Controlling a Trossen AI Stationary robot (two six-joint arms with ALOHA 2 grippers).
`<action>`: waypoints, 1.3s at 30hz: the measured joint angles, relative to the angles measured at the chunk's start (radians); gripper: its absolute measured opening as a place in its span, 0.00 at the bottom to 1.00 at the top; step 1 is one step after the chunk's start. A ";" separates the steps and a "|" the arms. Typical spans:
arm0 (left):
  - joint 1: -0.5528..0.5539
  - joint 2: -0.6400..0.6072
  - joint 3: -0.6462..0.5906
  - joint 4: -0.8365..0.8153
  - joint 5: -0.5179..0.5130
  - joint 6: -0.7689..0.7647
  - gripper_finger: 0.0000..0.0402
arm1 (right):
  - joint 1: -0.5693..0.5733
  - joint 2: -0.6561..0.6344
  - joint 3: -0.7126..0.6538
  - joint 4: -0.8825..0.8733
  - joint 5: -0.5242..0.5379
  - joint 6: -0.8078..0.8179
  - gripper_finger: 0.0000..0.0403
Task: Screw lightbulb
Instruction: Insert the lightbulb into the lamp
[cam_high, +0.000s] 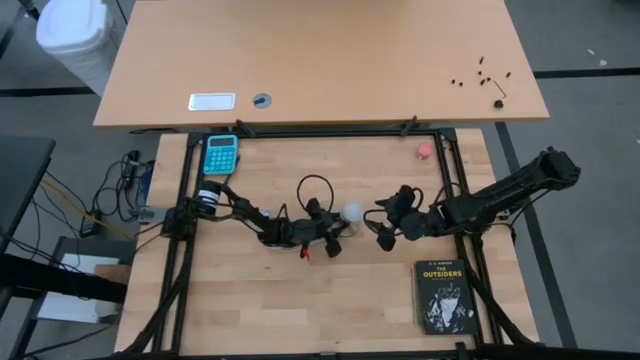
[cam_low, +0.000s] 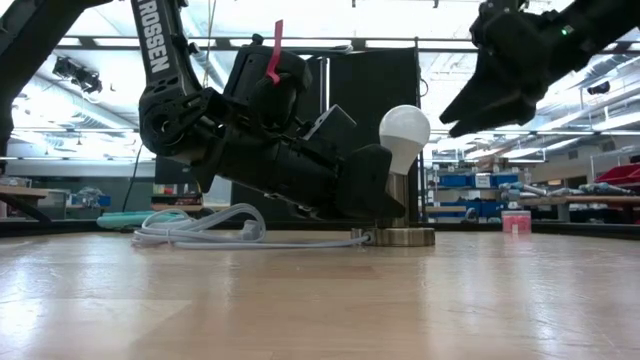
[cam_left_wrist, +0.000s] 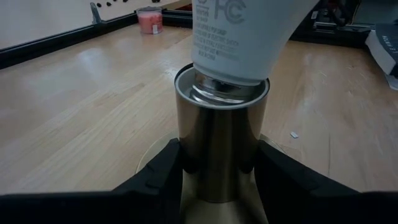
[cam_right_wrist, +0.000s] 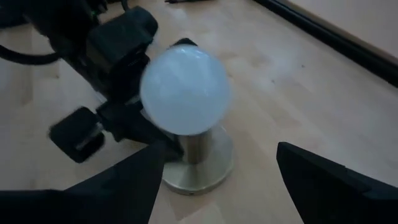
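Lightbulb (cam_low: 404, 130) sitting in metal socket (cam_left_wrist: 221, 146); left hand (cam_left_wrist: 217, 165) clenching socket on bench (cam_high: 340, 290); right hand (cam_right_wrist: 214, 171) hovering above, released, fingers spread.

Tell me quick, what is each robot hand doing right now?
Left gripper: shut on the socket, below the bulb.
Right gripper: open, holding nothing, just beside the bulb.

I read "THE OUTSIDERS" on the black book (cam_high: 443, 296) lying on my counter (cam_high: 330, 300). My left arm (cam_low: 160, 45) carries the white letters "ROSSEN". The lightbulb (cam_left_wrist: 242, 37) bears an "FC" mark above tiny unreadable print.
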 joint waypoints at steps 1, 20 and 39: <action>0.000 0.000 0.000 0.000 0.000 0.000 0.41 | 0.003 0.000 -0.009 0.011 0.010 0.002 0.79; 0.000 0.000 0.000 -0.008 0.000 -0.003 0.41 | -0.030 0.338 -0.086 0.556 0.044 -0.171 0.79; 0.000 0.000 0.000 0.000 0.080 0.046 0.41 | -0.123 0.356 -0.086 0.670 -0.187 -0.385 0.80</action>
